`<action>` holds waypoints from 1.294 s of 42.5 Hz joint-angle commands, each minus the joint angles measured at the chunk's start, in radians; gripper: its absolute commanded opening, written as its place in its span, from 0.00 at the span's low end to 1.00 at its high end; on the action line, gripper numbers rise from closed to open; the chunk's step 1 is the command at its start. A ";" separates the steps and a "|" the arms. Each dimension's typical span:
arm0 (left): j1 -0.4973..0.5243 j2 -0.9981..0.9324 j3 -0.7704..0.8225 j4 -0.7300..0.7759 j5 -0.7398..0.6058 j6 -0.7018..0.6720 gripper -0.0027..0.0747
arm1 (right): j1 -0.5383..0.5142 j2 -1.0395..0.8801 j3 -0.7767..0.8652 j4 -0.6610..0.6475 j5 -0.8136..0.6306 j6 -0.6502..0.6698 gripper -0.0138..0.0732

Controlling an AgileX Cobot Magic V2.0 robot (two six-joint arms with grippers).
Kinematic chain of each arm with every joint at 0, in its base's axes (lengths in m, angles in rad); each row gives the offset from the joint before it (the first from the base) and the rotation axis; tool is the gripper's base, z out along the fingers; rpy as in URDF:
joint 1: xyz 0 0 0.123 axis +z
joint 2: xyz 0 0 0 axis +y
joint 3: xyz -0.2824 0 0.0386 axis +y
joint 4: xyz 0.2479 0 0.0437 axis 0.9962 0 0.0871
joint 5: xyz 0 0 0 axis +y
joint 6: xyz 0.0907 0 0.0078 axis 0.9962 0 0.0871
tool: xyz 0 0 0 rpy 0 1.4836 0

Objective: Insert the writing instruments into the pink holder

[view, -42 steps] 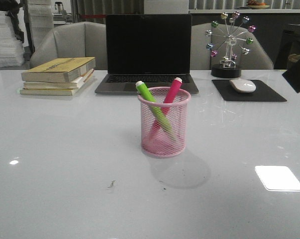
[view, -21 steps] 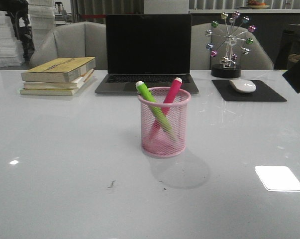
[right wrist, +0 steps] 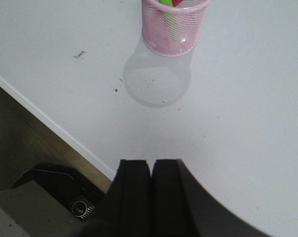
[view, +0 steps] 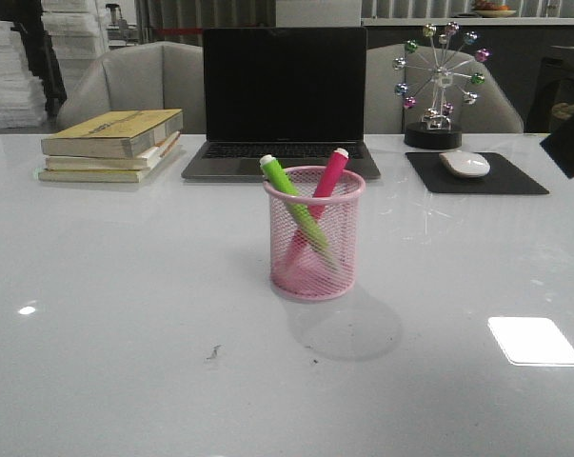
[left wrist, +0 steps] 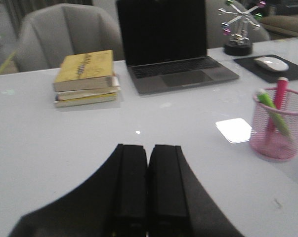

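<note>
Front view: lime green marker (view: 293, 199) and magenta marker (view: 326, 181), light, stiff and slick, lean crossed inside the flimsy pink holder (view: 315, 233), best gripped mid-barrel, well apart from both clenched, empty grippers, left gripper (left wrist: 148, 163) and right gripper (right wrist: 151, 175).

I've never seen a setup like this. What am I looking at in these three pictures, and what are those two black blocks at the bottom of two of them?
It is a robot with two arms at a table. One picture looks forward over the table; the other two come from cameras on the arms' wrists.

The black blocks are each arm's fingers, seen from just behind. The left hand and the right hand are both shut, and neither holds anything.

In the middle of the white table stands a pink holder of wire mesh. A green marker and a pink marker lean crossed inside it, so the job looks done.

Behind it are a laptop, a stack of books, a mouse on a black pad, and a little wheel ornament.
</note>
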 commanded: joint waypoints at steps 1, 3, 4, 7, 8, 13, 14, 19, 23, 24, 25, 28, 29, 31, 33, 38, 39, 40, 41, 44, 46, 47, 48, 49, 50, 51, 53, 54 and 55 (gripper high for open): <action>0.081 -0.069 0.043 -0.037 -0.115 -0.010 0.15 | -0.004 -0.013 -0.026 -0.005 -0.050 -0.002 0.22; 0.108 -0.102 0.068 -0.047 -0.115 -0.010 0.15 | -0.004 -0.013 -0.026 -0.005 -0.050 -0.002 0.22; 0.124 -0.122 0.083 -0.050 -0.115 -0.010 0.15 | -0.004 -0.013 -0.026 -0.005 -0.050 -0.002 0.22; 0.154 -0.165 0.118 -0.053 -0.128 -0.010 0.15 | -0.004 -0.013 -0.026 -0.005 -0.050 -0.002 0.22; 0.158 -0.176 0.128 -0.053 -0.135 -0.010 0.15 | -0.004 -0.013 -0.026 -0.005 -0.050 -0.002 0.22; 0.163 -0.193 0.155 -0.053 -0.182 -0.010 0.15 | -0.004 -0.013 -0.026 -0.005 -0.048 -0.002 0.22; 0.163 -0.193 0.155 -0.053 -0.196 -0.010 0.15 | -0.004 -0.013 -0.026 -0.005 -0.048 -0.002 0.22; 0.163 -0.195 0.155 -0.050 -0.235 -0.010 0.15 | -0.004 -0.013 -0.026 -0.005 -0.048 -0.002 0.22; 0.163 -0.195 0.155 -0.050 -0.240 -0.010 0.15 | -0.004 -0.013 -0.026 -0.005 -0.047 -0.002 0.22; 0.163 -0.195 0.155 -0.050 -0.238 -0.010 0.15 | -0.004 -0.013 -0.026 -0.005 -0.047 -0.002 0.22; 0.163 -0.195 0.155 -0.050 -0.238 -0.010 0.15 | -0.004 -0.013 -0.026 -0.005 -0.047 -0.002 0.22; 0.163 -0.195 0.155 -0.050 -0.234 -0.010 0.15 | -0.004 -0.013 -0.026 -0.005 -0.047 -0.002 0.22; 0.163 -0.195 0.155 -0.050 -0.234 -0.010 0.15 | -0.004 -0.013 -0.026 -0.005 -0.047 -0.002 0.22; 0.163 -0.193 0.155 -0.050 -0.234 -0.010 0.15 | -0.004 -0.013 -0.026 -0.005 -0.047 -0.002 0.22; 0.163 -0.193 0.155 -0.050 -0.234 -0.010 0.15 | -0.004 -0.013 -0.026 -0.005 -0.047 -0.002 0.22; 0.163 -0.193 0.155 -0.050 -0.234 -0.010 0.15 | -0.004 -0.013 -0.026 -0.005 -0.047 -0.002 0.22; 0.163 -0.193 0.155 -0.050 -0.234 -0.010 0.15 | -0.004 -0.013 -0.026 -0.005 -0.047 -0.002 0.22; 0.163 -0.193 0.155 -0.050 -0.234 -0.010 0.15 | -0.004 -0.013 -0.026 -0.005 -0.047 -0.002 0.22; 0.163 -0.193 0.155 -0.050 -0.234 -0.010 0.15 | -0.004 -0.013 -0.026 -0.005 -0.047 -0.002 0.22; 0.163 -0.193 0.155 -0.050 -0.234 -0.010 0.15 | -0.004 -0.013 -0.026 -0.005 -0.047 -0.002 0.22; 0.163 -0.193 0.155 -0.050 -0.234 -0.010 0.15 | -0.004 -0.013 -0.026 -0.005 -0.047 -0.002 0.22; 0.163 -0.193 0.155 -0.050 -0.234 -0.010 0.15 | -0.004 -0.013 -0.026 -0.005 -0.047 -0.002 0.22; 0.163 -0.193 0.155 -0.050 -0.234 -0.010 0.15 | -0.004 -0.013 -0.026 -0.005 -0.047 -0.002 0.22; 0.163 -0.193 0.155 -0.050 -0.234 -0.010 0.15 | -0.004 -0.013 -0.026 -0.005 -0.047 -0.002 0.22; 0.163 -0.193 0.155 -0.050 -0.234 -0.010 0.15 | -0.004 -0.013 -0.026 -0.005 -0.047 -0.002 0.22; 0.163 -0.193 0.155 -0.050 -0.234 -0.010 0.15 | -0.004 -0.013 -0.026 -0.005 -0.047 -0.002 0.22; 0.163 -0.193 0.155 -0.050 -0.234 -0.010 0.15 | -0.004 -0.013 -0.026 -0.005 -0.047 -0.002 0.22; 0.163 -0.193 0.155 -0.050 -0.234 -0.010 0.15 | -0.004 -0.013 -0.026 -0.005 -0.047 -0.002 0.22; 0.163 -0.193 0.155 -0.050 -0.234 -0.010 0.15 | -0.004 -0.013 -0.026 -0.005 -0.047 -0.002 0.22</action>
